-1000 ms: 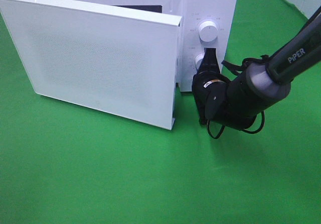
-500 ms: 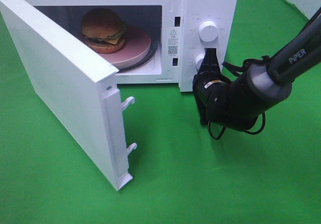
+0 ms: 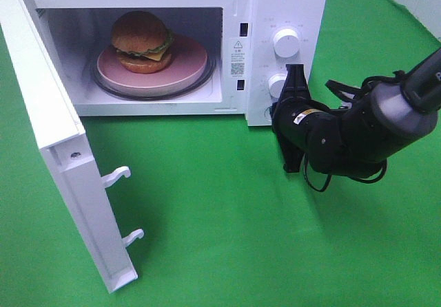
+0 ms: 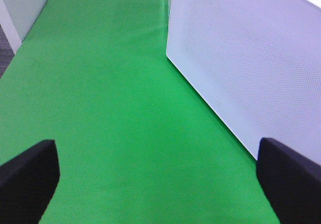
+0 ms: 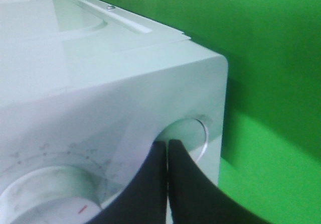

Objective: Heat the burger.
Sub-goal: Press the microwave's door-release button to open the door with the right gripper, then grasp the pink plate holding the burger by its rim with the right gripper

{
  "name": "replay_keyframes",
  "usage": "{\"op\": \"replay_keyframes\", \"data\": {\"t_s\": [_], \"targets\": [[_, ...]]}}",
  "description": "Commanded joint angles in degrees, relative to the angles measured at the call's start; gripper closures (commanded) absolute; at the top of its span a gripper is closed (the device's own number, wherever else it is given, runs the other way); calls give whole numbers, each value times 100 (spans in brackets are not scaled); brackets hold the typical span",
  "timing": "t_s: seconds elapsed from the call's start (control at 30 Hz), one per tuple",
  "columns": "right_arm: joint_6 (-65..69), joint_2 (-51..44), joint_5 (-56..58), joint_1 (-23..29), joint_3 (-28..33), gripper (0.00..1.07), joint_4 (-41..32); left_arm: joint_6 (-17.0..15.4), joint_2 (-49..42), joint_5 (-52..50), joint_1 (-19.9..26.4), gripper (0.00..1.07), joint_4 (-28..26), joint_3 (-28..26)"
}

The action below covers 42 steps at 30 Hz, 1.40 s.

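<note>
1. Within the last second the door [image 3: 62, 176] of the microwave [image 3: 275, 4] was swung from nearly shut to wide open. It was left standing out over the green worktop [image 3: 241, 238] on the left side of the high view.
2. The cavity, hidden a second before, was thereby exposed. The burger [image 3: 141, 40] was seen inside it, upright on a pink plate [image 3: 189, 62].
3. The right gripper [image 5: 167, 146] was kept at the control panel throughout, low down beside the lower knob [image 3: 277, 85]. Its fingers [image 5: 150, 179] were pressed together on nothing, with their tips at a round control [image 5: 189, 131] near the panel's corner. Contact with that control could not be confirmed.
4. It was judged that the door had been released by a press at that spot, since nothing else was seen near the door.
5. The left gripper [image 4: 160, 184] was held well above the worktop, facing the outer face of the door. Its fingers [image 4: 30, 176] were spread wide and empty.
6. Heating was judged impossible with the door open. Whether the burger had already been warmed could not be told.
7. Either the door would need to be shut and a dial set, or the plate lifted out through the opening. In both cases the swung-out door was judged the main obstacle for the left arm.
</note>
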<state>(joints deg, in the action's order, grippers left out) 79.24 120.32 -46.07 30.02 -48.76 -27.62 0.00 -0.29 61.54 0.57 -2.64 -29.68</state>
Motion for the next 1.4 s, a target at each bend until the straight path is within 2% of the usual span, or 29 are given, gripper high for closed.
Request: {"op": "replay_keyframes", "data": {"t_s": [0.03, 0.17, 0.2, 0.3, 0.37, 0.4, 0.43, 0.47, 0.6, 0.63, 0.77, 1.0, 1.07, 1.17, 1.2, 1.3, 1.4], "targets": [[17, -327, 344, -40, 235, 107, 619, 0, -29, -34, -29, 7, -40, 17], [-11, -464, 613, -40, 470, 107, 831, 0, -29, -34, -29, 7, -40, 17], [-52, -607, 814, -40, 688, 107, 1077, 0, -29, -34, -29, 7, -40, 17], [-86, -659, 877, -40, 751, 107, 1180, 0, -29, -34, -29, 7, -40, 17], [-252, -802, 1037, -40, 900, 107, 1461, 0, -29, -34, -29, 7, -40, 17], [-470, -974, 1249, -40, 1014, 106, 1856, 0, -29, -34, -29, 7, -40, 17], [-470, -974, 1249, -40, 1014, 106, 1856, 0, -29, -34, -29, 7, -40, 17], [-710, -1152, 1524, -40, 1066, 106, 2298, 0, -29, -34, -29, 7, -40, 17], [-980, -1467, 2131, -40, 1089, 105, 2762, 0, -29, -34, -29, 7, -40, 17], [-1364, -1748, 2510, -40, 1089, 105, 3191, 0, -29, -34, -29, 7, -40, 17], [-1879, -2108, 2848, -40, 1089, 104, 3484, 0, -29, -34, -29, 7, -40, 17], [-3277, -2859, 3684, -40, 1083, 103, 3518, 0, -29, -34, -29, 7, -40, 17], [-4097, -3329, 4509, -40, 1043, 102, 3478, 0, -29, -34, -29, 7, -40, 17], [-4383, -3501, 5008, -40, 968, 101, 3478, 0, -29, -34, -29, 7, -40, 17], [-4721, -3661, 5523, -40, 837, 100, 3466, 0, -29, -34, -29, 7, -40, 17], [-4927, -3741, 5735, -40, 779, 100, 3455, 0, -29, -34, -29, 7, -40, 17], [-5861, -4022, 6606, -40, 493, 99, 3432, 0, -29, -34, -29, 7, -40, 17]]}}
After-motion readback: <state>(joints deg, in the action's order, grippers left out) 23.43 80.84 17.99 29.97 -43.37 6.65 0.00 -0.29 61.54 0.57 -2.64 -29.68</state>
